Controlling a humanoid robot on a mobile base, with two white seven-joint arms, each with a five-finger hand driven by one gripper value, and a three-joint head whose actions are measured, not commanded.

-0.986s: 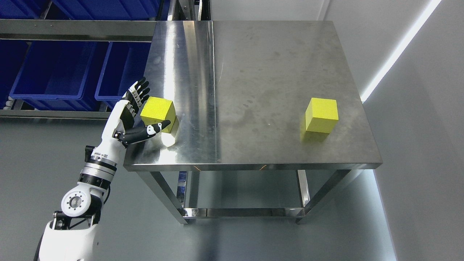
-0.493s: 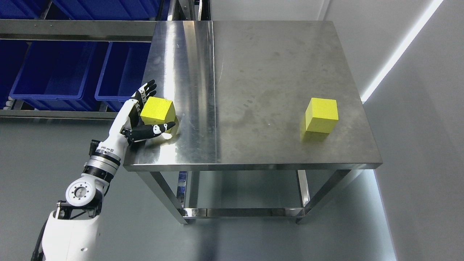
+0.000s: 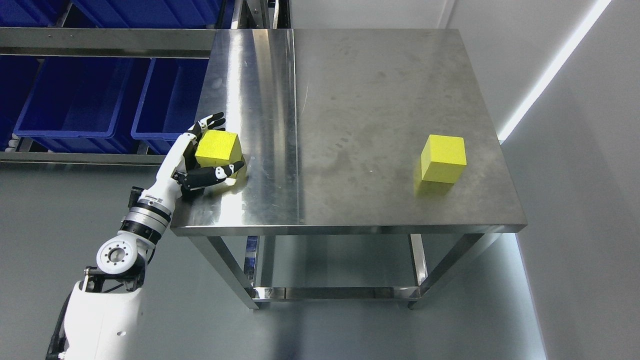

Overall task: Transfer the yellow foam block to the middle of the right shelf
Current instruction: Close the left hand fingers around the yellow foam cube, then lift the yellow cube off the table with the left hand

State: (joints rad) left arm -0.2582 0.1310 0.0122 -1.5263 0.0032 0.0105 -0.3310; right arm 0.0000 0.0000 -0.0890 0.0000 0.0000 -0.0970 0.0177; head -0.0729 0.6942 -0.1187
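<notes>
Standing broad across most of the view, steel table [image 3: 380,125], top bare enough to give room for a side approach. Behind it at left, blue bins [image 3: 75,95] on a rack [image 3: 100,42], well apart from the work. Reaching in from lower left, left arm [image 3: 150,210], angled up over the table's near-left corner so the palm can meet the block from the side rather than from above.

Sitting near that corner, block [image 3: 216,148], yellow, flat on the steel. Resting far off near the right edge, second block [image 3: 443,158], untouched and out of this arm's easy reach. Cupping the near block, left hand [image 3: 200,157]: fingers [image 3: 212,121] hooked over the far top edge, thumb [image 3: 220,172] laid across the near face, so a wrap on two opposite sides. Looks like closing into a grasp, judged as not yet lifted, since the block's base still meets the table. No right arm in view.

Compared with a second ago: hand then spread open and standing just clear at the block's left, thumb pointing out below it; half a second ago nearer, fingers rising behind the block. Now closed in around it, forearm pushed further over the corner. Block itself unmoved, second block likewise.
</notes>
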